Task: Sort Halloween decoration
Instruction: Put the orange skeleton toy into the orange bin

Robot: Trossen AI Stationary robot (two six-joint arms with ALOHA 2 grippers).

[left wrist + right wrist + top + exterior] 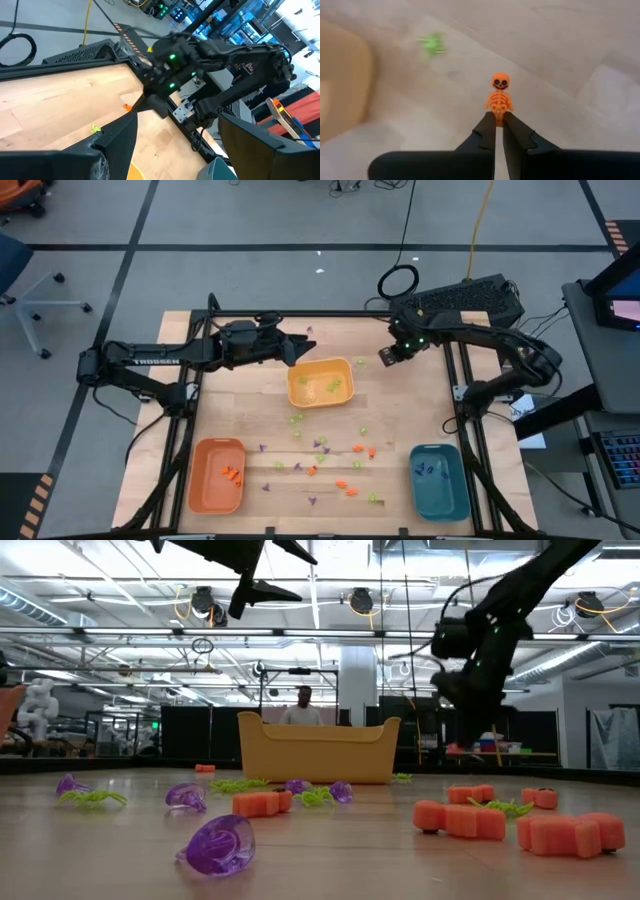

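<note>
Near edge of the worktop (250, 415): orange tray (217, 475) on the left, teal tray (438, 480) on the right, loose pieces scattered between them. Further back sits the yellow tray (320, 382), my left hand (300, 350) spread empty above it. Far right, my right hand (499, 131) is pressed together, pinching the orange skeleton (499, 97) by its legs. Feather-light, stiff plastic, I reckon; slippery and thin, so I'd grip the torso.

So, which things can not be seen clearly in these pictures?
- High view: orange skeleton too small to see in right pincer.
- Right wrist view: orange skeleton legs hidden by the pincer; green piece blurred.
- Low view: orange tray mostly and teal tray fully out of frame.
</note>
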